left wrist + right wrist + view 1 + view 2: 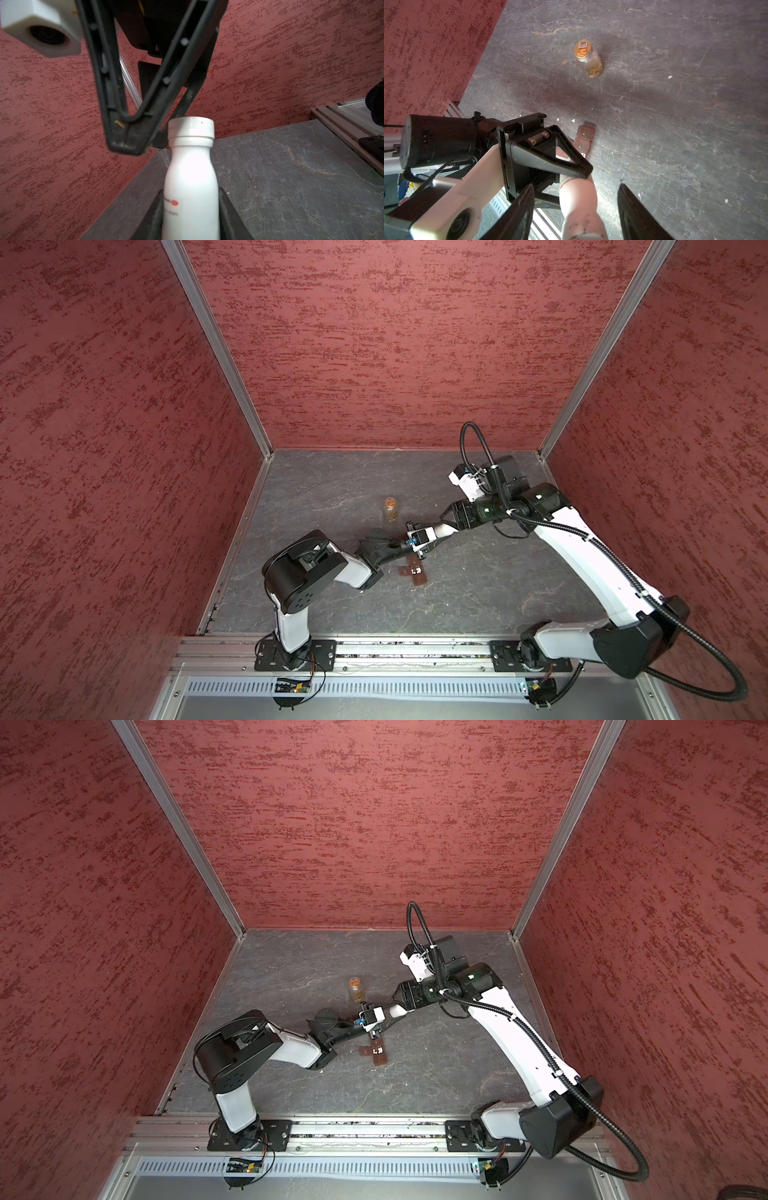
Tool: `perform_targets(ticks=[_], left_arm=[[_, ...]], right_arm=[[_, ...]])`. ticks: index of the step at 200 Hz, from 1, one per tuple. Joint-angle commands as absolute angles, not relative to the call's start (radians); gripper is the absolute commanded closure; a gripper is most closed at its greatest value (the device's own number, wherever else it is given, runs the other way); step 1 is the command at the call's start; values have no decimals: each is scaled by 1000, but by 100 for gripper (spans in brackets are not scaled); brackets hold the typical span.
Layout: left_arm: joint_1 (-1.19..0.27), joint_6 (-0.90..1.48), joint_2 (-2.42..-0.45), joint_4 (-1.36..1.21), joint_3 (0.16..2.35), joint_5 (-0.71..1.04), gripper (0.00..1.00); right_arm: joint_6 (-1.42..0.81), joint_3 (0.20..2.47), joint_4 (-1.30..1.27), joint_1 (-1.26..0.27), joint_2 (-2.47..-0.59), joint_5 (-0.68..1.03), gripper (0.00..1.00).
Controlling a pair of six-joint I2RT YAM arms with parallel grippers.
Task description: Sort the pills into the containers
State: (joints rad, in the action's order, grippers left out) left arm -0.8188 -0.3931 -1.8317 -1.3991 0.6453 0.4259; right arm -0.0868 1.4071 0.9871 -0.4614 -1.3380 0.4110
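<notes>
On the bench point(498, 593), over one end of the brown containers point(415, 572), left fingers point(229, 216) clench a white bottle point(191, 176); right fingers point(635, 218) stand released around its cap point(191, 128). Pills point(376, 1051) sit in one cell, loose white bits point(573, 120) nearby — a tilted uncapping could scatter more outside the cells.

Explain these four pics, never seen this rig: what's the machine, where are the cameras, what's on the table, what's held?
Two robot arms with two-finger grippers work over a grey table. Both top views look down from two separate overhead cameras; the other two come from a camera on each wrist. On the table: an upright amber jar and a flat brown pill box with whitish pills in one cell. The left gripper is clamped on a white bottle, held sideways. The right gripper is open, its fingers straddling the bottle's capped end, apparently without touching.
</notes>
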Motion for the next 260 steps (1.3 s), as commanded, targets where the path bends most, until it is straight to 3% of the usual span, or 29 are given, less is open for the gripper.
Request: perform_targets(ticks=[1, 78, 121, 163, 260], left_arm=[[-802, -369, -1847, -1413, 659, 444, 100], [-791, -351, -1859, -1413, 670, 457, 100], [-797, -352, -1844, -1413, 658, 456, 100], [-808, -350, -1845, -1413, 658, 456, 100], [-793, -349, -1854, -1413, 673, 463, 100]], right_arm=[[-58, 1382, 990, -466, -1293, 448, 38], [-58, 1320, 1015, -468, -1224, 438, 44], [-56, 1378, 1009, -466, -1248, 308, 32], [-45, 1443, 980, -466, -1310, 331, 31], [-48, 1377, 1004, -482, -1271, 455, 49]])
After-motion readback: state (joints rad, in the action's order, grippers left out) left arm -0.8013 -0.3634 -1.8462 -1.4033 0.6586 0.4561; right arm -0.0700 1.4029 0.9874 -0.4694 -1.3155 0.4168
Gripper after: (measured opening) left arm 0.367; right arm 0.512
